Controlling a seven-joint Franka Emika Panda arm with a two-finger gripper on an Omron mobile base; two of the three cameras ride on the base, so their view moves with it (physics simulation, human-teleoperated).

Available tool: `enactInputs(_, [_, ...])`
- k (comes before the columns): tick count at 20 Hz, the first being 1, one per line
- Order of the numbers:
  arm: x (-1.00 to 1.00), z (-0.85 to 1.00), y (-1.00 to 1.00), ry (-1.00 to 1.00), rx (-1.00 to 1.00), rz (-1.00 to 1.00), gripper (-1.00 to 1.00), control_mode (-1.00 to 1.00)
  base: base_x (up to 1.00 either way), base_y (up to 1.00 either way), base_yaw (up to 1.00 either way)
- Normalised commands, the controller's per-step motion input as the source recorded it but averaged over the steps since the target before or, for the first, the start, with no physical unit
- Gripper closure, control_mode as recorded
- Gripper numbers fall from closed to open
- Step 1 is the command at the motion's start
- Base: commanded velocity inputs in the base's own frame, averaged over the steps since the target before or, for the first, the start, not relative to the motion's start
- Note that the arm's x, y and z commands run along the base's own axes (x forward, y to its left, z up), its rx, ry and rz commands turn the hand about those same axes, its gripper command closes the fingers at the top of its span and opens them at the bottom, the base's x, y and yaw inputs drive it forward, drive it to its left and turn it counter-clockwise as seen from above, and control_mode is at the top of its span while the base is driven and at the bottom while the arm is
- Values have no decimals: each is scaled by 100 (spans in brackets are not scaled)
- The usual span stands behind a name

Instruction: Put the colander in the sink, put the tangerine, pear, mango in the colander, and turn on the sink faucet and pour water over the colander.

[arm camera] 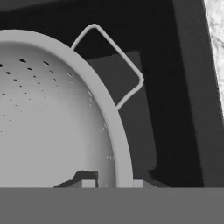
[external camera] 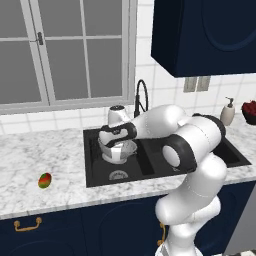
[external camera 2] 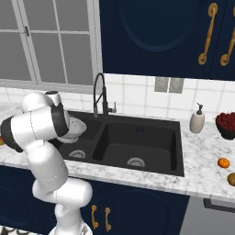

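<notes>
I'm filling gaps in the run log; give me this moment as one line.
step: colander into sink | gripper: shut on colander rim | colander: over left basin of sink | mango: counter, left

Matt perforated silver-metal colander [arm camera: 52, 118]; matt black sink [external camera 2: 151, 156] in veined white marble.

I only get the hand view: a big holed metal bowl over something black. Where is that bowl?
Observer: That colander is down in the left basin of the sink.
Visitor: Any fruit around?
Observer: A mango lies on the counter left of the sink.
Visitor: Just that one?
Observer: A tangerine and a pear sit on the counter to the sink's right.
</notes>
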Motion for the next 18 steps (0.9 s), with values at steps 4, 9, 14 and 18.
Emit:
enactInputs(4, [0,-24,0,16,-16,-46,100,-100,0,0,0])
enactInputs(9, [13,-33,3,6,-19,-33,100,-100,0,0,0])
enactInputs(14, [38,-41,56,0,-14,-15,100,-100,0,0,0])
enactInputs(18, [34,-24,52,0,-6,-7,100,-100,0,0,0])
